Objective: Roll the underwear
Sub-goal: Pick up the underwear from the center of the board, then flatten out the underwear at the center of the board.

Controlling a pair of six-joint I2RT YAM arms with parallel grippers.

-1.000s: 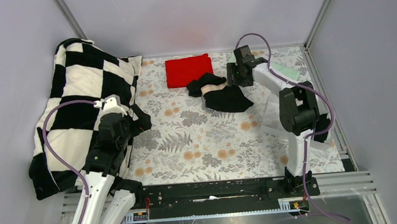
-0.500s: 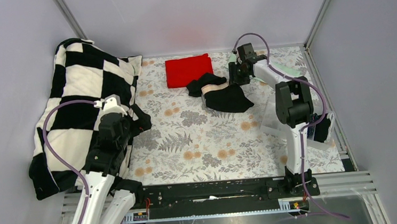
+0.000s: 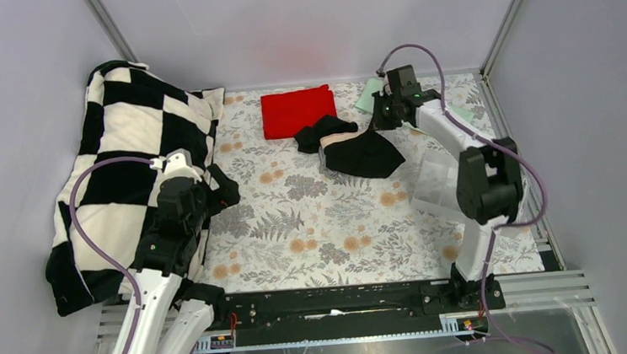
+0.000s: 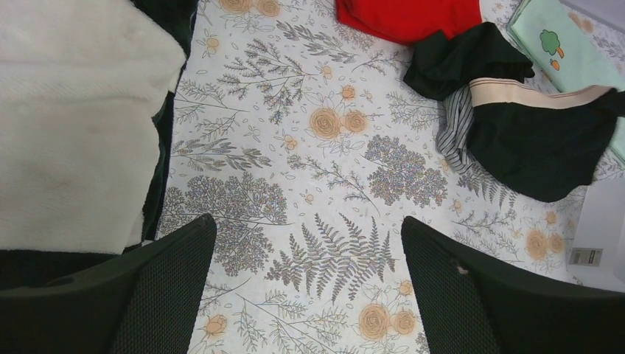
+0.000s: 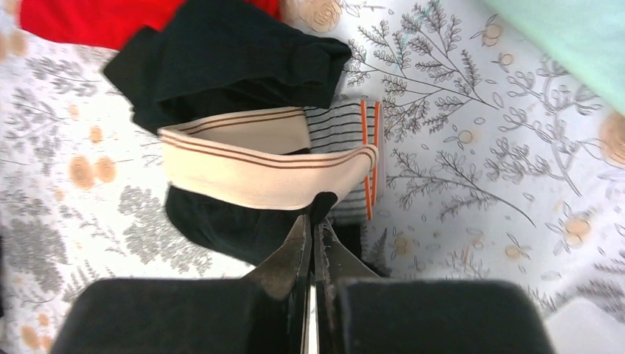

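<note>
A: Top view first, where's the underwear (image 3: 361,152)?
B: Piled at the far end of the worktop (image 3: 313,219), touching the red cloth (image 3: 298,110). Right gripper (image 3: 383,119) sits at its far corner.
A: Left wrist?
B: Left gripper (image 4: 306,221) jaws wide open, holding nothing, well apart from the pile. Prob just waiting.
A: Right wrist?
B: Jaws closed, pinching black fabric below the waistband (image 5: 258,166), imo to drag one brief out.

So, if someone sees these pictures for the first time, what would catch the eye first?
Probably the big black-and-white checked blanket heaped on the left, then the bright red cloth at the far edge. Right of it lies a small heap of underwear, mostly black with a cream waistband, and the right gripper has its jaws shut on its edge.
</note>
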